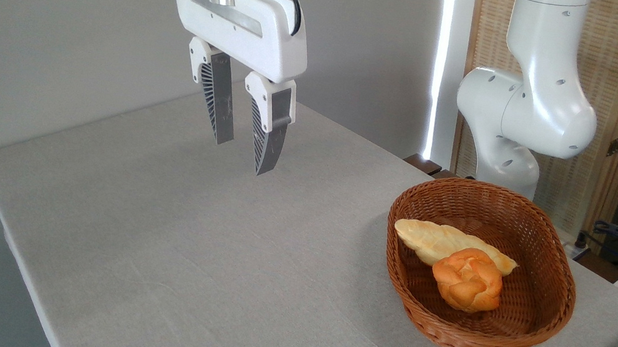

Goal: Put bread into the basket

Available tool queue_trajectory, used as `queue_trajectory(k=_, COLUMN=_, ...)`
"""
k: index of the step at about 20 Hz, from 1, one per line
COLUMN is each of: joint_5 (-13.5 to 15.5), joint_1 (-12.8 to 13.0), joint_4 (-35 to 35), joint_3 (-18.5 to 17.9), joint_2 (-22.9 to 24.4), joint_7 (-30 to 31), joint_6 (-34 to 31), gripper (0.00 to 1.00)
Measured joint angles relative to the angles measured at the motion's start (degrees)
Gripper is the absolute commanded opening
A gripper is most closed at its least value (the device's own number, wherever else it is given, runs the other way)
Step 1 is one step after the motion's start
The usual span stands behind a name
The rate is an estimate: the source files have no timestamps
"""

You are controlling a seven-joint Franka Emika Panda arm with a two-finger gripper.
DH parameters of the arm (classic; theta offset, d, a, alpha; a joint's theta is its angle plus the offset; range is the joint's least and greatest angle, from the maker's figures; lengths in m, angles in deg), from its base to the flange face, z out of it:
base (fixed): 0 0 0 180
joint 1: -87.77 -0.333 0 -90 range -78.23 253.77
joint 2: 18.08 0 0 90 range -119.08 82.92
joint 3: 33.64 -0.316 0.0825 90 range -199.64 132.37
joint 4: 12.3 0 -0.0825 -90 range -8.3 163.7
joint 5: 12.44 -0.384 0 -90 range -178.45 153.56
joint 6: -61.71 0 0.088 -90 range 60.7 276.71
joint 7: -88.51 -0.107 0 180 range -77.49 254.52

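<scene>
The bun (467, 279), lower right in the basket (548, 317), looks light and squashy, best pinched gently across its sides; the tool (246, 153), upper left, hangs fully open and empty.

**Colours and patterns on the worktop**

The bread (468, 279) is orange-golden with twisted folds on top and a paler base. Behind it the long loaf (446, 243) is pale yellow, braided. The basket (553, 277) is reddish-brown woven wicker, its weave in fine horizontal rows. The worktop (189, 253) is covered in plain light grey cloth. The hand (242, 153) has a white body and grey fingers (268, 145) with ribbed, slatted sides.
</scene>
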Motion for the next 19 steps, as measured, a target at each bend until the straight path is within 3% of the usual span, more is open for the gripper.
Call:
queue_trajectory(k=5, joint_5=-1.6, joint_1=-0.2, joint_4=-0.1, joint_3=-1.3, joint_2=-0.2, joint_7=-0.1, joint_6=-0.1, gripper=1.0)
queue_trajectory(k=19, joint_5=-1.7, joint_1=-0.3, joint_4=-1.3, joint_3=-2.4, joint_2=-0.6, joint_7=-2.1, joint_6=-1.3, gripper=1.0)
